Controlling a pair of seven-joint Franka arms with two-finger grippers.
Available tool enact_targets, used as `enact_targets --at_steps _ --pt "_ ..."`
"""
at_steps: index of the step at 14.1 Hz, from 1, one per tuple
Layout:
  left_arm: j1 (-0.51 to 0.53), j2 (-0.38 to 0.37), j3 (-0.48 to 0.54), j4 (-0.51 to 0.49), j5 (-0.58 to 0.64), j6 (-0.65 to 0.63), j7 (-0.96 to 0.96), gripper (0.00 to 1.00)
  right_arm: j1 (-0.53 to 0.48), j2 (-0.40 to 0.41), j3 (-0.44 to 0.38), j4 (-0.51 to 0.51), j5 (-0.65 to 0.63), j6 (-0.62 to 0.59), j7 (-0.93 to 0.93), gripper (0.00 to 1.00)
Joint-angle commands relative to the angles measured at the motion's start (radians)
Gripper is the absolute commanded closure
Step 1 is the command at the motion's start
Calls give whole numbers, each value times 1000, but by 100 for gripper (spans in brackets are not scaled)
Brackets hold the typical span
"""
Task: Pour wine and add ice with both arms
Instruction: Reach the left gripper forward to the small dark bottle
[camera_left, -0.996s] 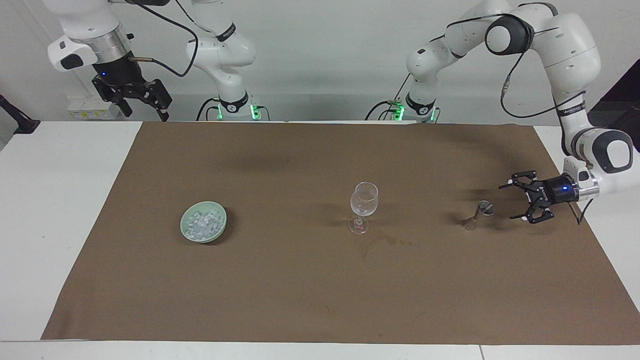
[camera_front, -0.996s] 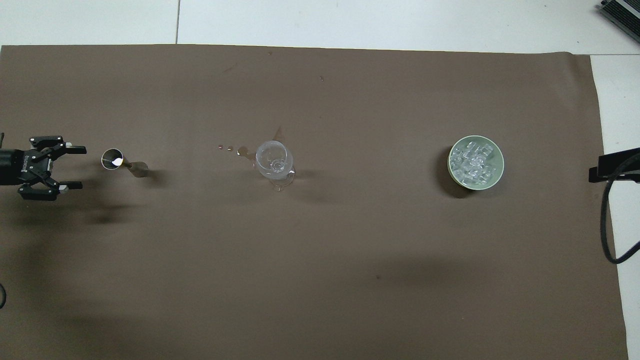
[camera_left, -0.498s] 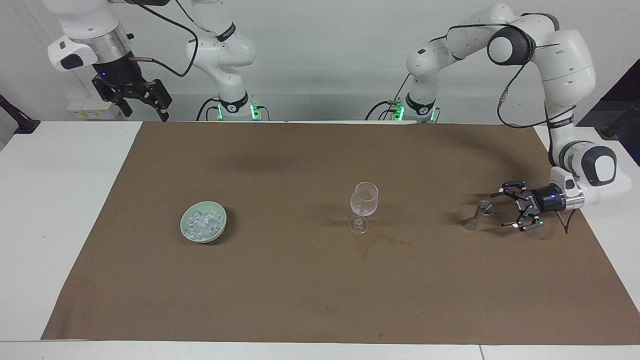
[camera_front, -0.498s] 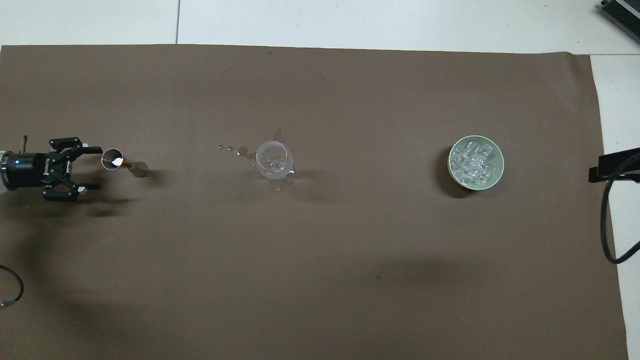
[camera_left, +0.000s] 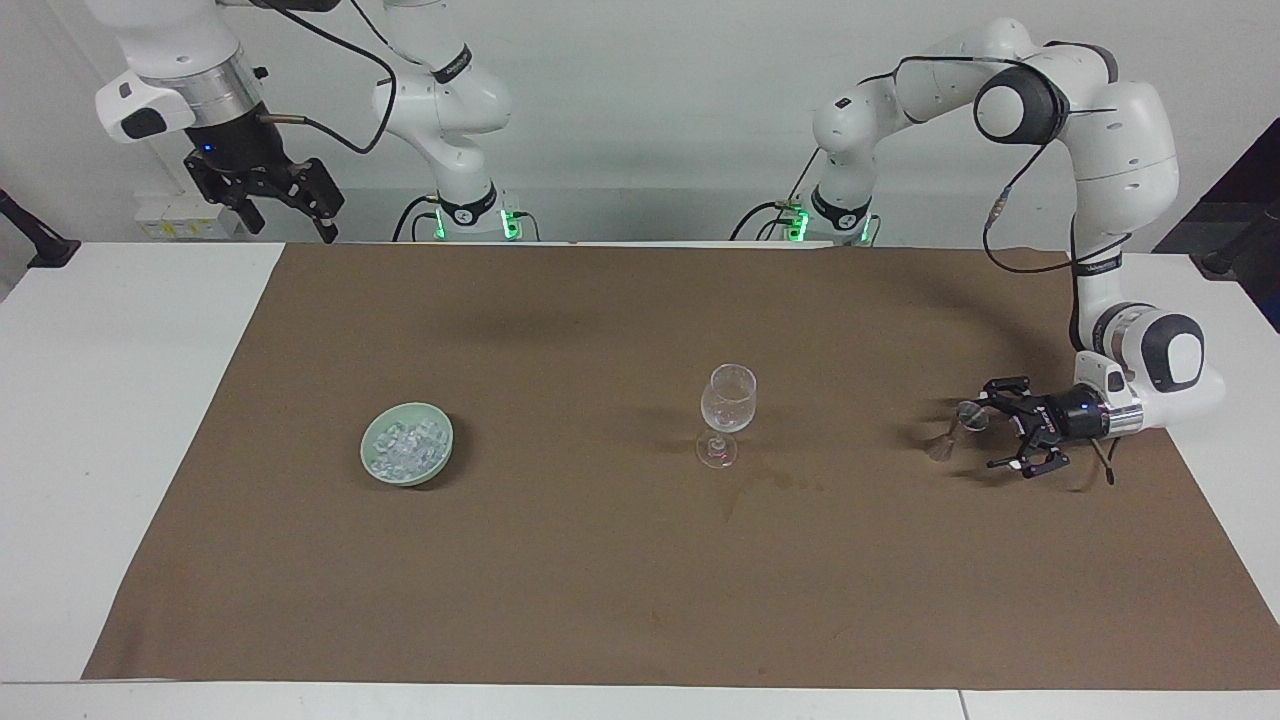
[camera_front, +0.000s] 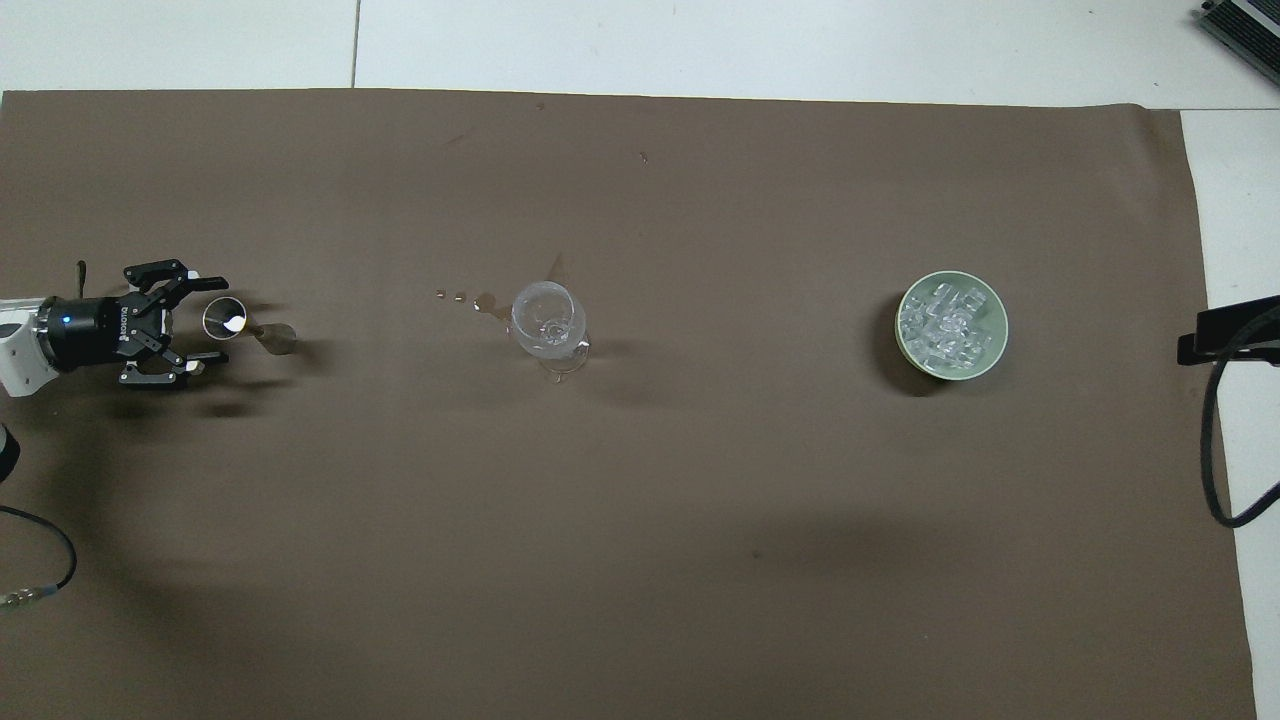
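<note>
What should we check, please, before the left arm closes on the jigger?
1. Left gripper open, level with the jigger: ok.
2. Fingers on either side of the jigger's cup, without touching it: cannot tell.
3. Jigger upright on the brown mat: ok.
4. Wine in the jigger: cannot tell.
5. Stemmed glass upright mid-mat, nothing between it and the jigger: ok.
6. Right gripper open, waiting high at the mat's short edge, at the right arm's end, away from the bowl of ice: ok.
</note>
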Motion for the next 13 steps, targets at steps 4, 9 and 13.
enact_targets --at_steps 4,9,13 --pt "14 35 -11 -3 -20 -19 73 0 -14 -25 6 -30 28 14 -13 0" --pt "6 50 -25 -4 -35 -45 79 0 -14 -25 8 -30 28 14 -13 0" --pt "5 59 -37 -7 -41 -48 99 10 -14 -25 6 -30 28 14 -12 0"
